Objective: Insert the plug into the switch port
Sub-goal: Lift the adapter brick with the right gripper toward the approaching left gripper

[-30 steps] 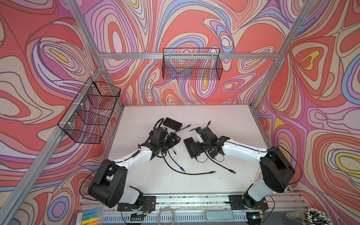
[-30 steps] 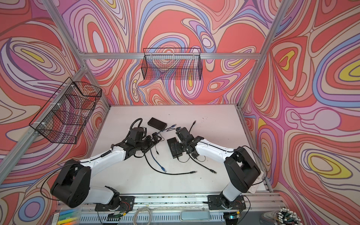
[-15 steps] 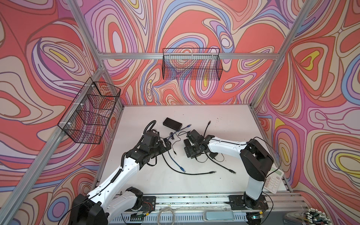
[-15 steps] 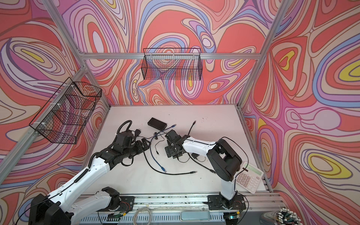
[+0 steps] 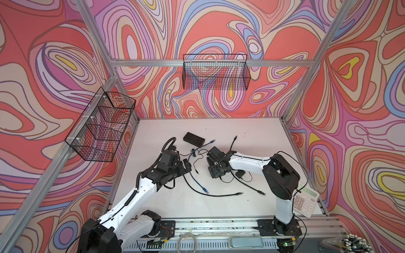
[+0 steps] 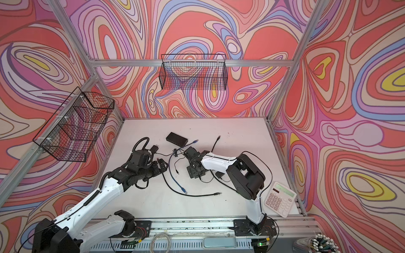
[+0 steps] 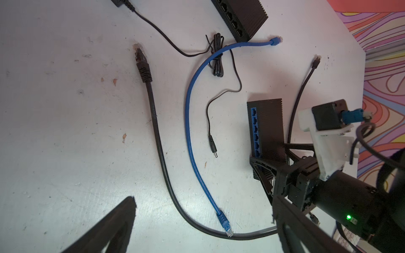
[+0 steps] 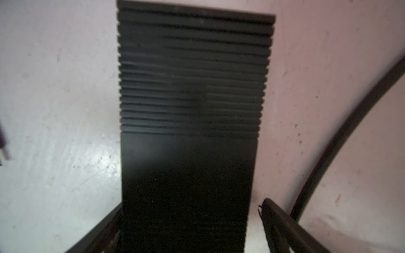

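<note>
A black ribbed switch (image 5: 214,174) (image 6: 196,173) lies mid-table; the left wrist view shows its row of blue ports (image 7: 254,131). My right gripper (image 5: 215,166) (image 6: 194,162) (image 8: 192,203) is open and straddles this switch (image 8: 190,87): one finger sits against its side, the other stands a small gap off. A blue cable's plug (image 7: 225,225) (image 5: 206,192) (image 6: 184,192) lies loose on the table, across a black cable. A black cable's plug (image 7: 140,54) lies loose too. My left gripper (image 5: 188,167) (image 6: 163,166) (image 7: 202,199) hovers open and empty to the left of the switch.
A second black switch (image 5: 194,139) (image 7: 245,15) lies further back, with the blue cable's other plug (image 7: 275,40) beside it. A thin cord with a barrel plug (image 7: 215,154), more black cables (image 5: 252,186) and an adapter (image 5: 240,174) lie about. A calculator (image 5: 304,200) sits front right.
My left gripper has risen a little. My right gripper has come down over the switch. My left gripper has drawn back a little to the left.
</note>
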{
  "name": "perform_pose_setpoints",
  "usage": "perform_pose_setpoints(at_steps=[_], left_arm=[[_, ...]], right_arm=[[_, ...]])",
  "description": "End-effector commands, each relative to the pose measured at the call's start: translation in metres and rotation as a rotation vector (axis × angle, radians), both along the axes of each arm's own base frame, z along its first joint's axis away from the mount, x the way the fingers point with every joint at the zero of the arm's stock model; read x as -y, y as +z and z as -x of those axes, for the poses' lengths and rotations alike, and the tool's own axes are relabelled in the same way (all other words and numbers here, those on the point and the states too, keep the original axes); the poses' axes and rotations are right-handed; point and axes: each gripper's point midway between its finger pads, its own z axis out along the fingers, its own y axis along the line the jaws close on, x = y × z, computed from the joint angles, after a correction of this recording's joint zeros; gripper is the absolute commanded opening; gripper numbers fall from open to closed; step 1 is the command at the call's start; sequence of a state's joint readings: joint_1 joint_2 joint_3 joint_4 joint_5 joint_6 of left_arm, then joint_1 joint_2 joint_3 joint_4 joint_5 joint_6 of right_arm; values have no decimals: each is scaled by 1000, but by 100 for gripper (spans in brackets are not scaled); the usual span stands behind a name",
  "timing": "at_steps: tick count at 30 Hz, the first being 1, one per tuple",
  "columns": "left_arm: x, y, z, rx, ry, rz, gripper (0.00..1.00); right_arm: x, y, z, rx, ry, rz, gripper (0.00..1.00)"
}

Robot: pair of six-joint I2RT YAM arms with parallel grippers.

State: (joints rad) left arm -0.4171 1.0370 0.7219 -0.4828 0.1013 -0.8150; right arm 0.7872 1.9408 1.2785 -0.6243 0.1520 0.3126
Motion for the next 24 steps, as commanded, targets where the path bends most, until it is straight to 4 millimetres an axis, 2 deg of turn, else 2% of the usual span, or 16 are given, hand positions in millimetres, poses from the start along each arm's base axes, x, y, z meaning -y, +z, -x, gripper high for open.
perform_pose_setpoints(at_steps=[1, 4, 6, 8, 14, 18, 24], left_arm=[[-4, -2, 4, -17, -13, -25, 100], [0, -1, 2, -20, -36, -21, 100], [3, 0, 2, -22, -57, -19, 99], [7, 0, 2, -27, -89, -15, 98], [16, 9, 3, -44, -190, -15, 99], [26, 30, -1, -37, -271, 49, 99], [35, 50, -17, -46, -351, 183, 99]], right_arm=[[5, -9, 7, -31, 33, 48, 87], [3, -6, 9, -33, 64, 36, 71], [3, -4, 9, -26, 88, 37, 51], [-1, 1, 6, 0, 138, 30, 44], [-9, 39, -13, 179, 319, 32, 45], [-15, 56, -6, 197, 515, 52, 46], [-7, 84, -7, 279, 580, 89, 50]])
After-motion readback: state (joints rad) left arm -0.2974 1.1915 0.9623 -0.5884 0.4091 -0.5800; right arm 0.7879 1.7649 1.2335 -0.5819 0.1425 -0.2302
